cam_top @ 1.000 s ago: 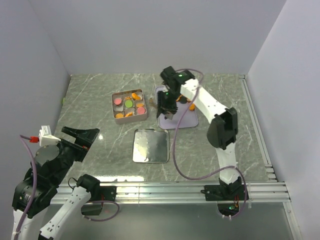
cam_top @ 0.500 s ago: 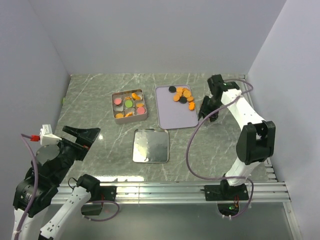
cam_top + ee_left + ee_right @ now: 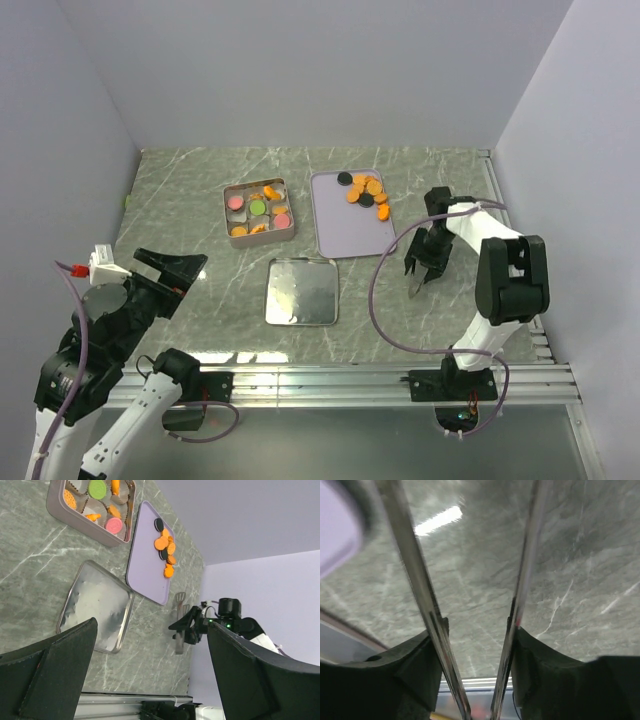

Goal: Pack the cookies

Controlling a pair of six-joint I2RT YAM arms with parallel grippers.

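Note:
The cookies [image 3: 365, 190], mostly orange with a few black, lie in a heap at the far end of the lavender tray [image 3: 345, 232]. More cookies [image 3: 258, 209], orange, pink and green, sit in paper cups in the open square tin [image 3: 230, 213]. My right gripper [image 3: 425, 260] is opening around metal tongs [image 3: 415, 287], low over bare table right of the tray. In the right wrist view both tong arms [image 3: 427, 610] run between my fingers [image 3: 545, 665]. My left gripper [image 3: 168, 270] is open and empty, raised at the near left. The left wrist view shows the tray cookies [image 3: 165, 547] and the tin [image 3: 55, 505].
The tin's lid [image 3: 300, 291] lies silver side up near the middle, in front of the tin and tray; it also shows in the left wrist view [image 3: 95, 607]. A metal rail [image 3: 380, 380] runs along the near edge. Walls close the left, back and right.
My right arm has swung with the tongs from over the tray's left part to the right and then nearer, down over bare table. My left arm has shifted slightly.

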